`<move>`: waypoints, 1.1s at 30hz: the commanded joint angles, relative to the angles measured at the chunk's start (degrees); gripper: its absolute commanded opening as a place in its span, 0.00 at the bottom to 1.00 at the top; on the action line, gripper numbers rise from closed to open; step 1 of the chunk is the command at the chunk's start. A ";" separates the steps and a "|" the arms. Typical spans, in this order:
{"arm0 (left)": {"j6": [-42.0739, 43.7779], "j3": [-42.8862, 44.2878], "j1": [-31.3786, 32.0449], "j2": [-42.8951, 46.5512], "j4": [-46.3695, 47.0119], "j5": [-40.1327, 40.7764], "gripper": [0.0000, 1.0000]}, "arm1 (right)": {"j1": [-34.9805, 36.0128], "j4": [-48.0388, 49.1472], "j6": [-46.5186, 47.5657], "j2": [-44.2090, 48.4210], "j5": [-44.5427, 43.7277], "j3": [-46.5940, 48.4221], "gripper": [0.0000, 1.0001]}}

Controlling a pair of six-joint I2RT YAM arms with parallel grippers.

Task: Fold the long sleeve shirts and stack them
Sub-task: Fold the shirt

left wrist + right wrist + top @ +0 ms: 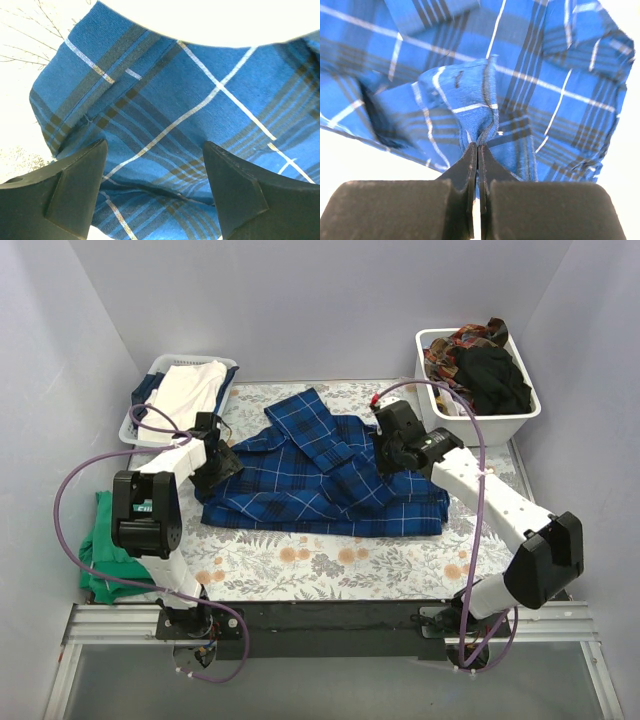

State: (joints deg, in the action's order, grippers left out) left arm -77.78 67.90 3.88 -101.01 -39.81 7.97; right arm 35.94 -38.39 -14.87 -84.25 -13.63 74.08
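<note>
A dark blue plaid long sleeve shirt point(320, 475) lies partly folded and rumpled in the middle of the table. My left gripper point(222, 462) hovers at its left edge. In the left wrist view this gripper point(155, 175) is open, its black fingers point(75, 190) wide apart above the plaid cloth point(190, 95), with nothing pinched. My right gripper point(388, 455) is at the shirt's upper right part. In the right wrist view it point(478, 150) is shut on a bunched fold of the shirt point(545, 75), and the cloth puckers up from the jaw tips.
A white basket point(150, 375) holding cream cloth stands at the back left. A white bin point(520, 415) of dark and patterned clothes stands at the back right. A green garment point(105, 550) lies at the table's left side. The floral table cloth point(300, 560) shows in front of the shirt.
</note>
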 commanded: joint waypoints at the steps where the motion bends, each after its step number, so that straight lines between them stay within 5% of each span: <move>1: -0.01 1.97 -0.01 -0.85 0.70 1.35 0.77 | -0.26 -0.54 -0.60 2.24 -0.70 6.67 0.01; 11: -0.36 3.64 0.07 -2.26 0.61 2.23 0.77 | -2.10 -2.56 -1.56 7.60 -7.03 11.97 0.01; 25: 0.17 4.70 -0.01 -3.14 0.61 1.62 0.77 | -2.98 -12.76 -5.78 10.95 8.09 -5.60 0.09; 28: 0.78 4.52 0.07 -2.88 1.23 1.09 0.77 | -2.98 -12.94 -5.61 8.06 9.06 -6.76 0.25; 29: 1.13 4.52 0.08 -2.35 1.75 0.30 0.77 | -3.07 -14.24 -6.13 6.92 7.84 -6.32 0.41; 33: 3.15 3.74 0.08 1.51 3.33 -1.55 0.77 | -3.07 -17.06 -8.77 3.56 -0.33 -3.07 0.57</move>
State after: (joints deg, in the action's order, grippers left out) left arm -76.97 70.78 3.88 -103.77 -38.87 8.03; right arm 33.01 -52.51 -21.08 -78.83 -7.84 67.53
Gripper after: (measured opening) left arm 0.774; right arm 0.533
